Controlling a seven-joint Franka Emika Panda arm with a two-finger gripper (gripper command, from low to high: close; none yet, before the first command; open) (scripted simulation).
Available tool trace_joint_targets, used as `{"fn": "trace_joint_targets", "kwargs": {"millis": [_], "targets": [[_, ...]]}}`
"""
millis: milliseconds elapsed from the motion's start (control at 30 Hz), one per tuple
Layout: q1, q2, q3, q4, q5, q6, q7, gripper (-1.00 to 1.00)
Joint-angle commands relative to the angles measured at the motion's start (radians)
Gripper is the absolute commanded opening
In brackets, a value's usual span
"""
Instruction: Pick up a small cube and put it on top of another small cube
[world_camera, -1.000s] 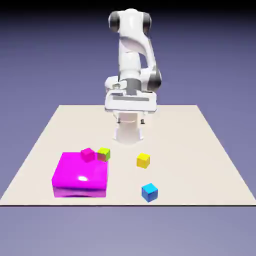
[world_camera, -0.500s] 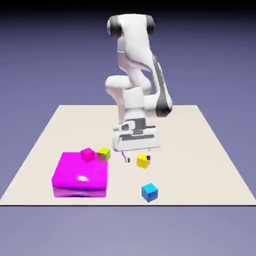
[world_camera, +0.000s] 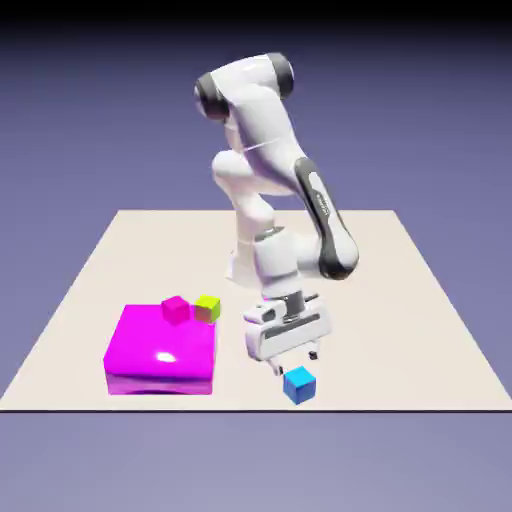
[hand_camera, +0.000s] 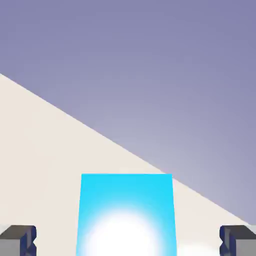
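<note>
Two finger tips (hand_camera: 20, 239) sit at the hand view's bottom corners, wide apart, with the blue cube (hand_camera: 126, 215) large between them and clear gaps on both sides, so nothing is clamped. In the exterior view the gripper (world_camera: 296, 363) hangs low just above the blue cube (world_camera: 299, 384), jaws spread, not touching it as far as can be told. Blue cube rests on the beige table (world_camera: 400, 300) near its front edge, toward the exterior view's right of the big magenta block (world_camera: 160, 350). Small magenta cube (world_camera: 176, 310) and lime-green cube (world_camera: 208, 307) sit by the block's back right corner, just beside each other. The yellow cube is not visible; the white arm (world_camera: 270, 190) covers that area. Hand view shows the table edge running diagonally against the violet backdrop (hand_camera: 150, 65).
</note>
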Motion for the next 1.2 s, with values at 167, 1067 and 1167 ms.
{"fn": "trace_joint_targets", "kwargs": {"millis": [167,1067,1167], "targets": [[-0.013,0.118,0.013,0.047,-0.035,0.074,-0.013,-1.0],[0.11,-0.86,-0.188,-0.513,0.056,-0.781,-0.71,-1.0],[0.124,-0.969,-0.215,-0.583,0.057,-0.888,-0.827,-1.0]]}}
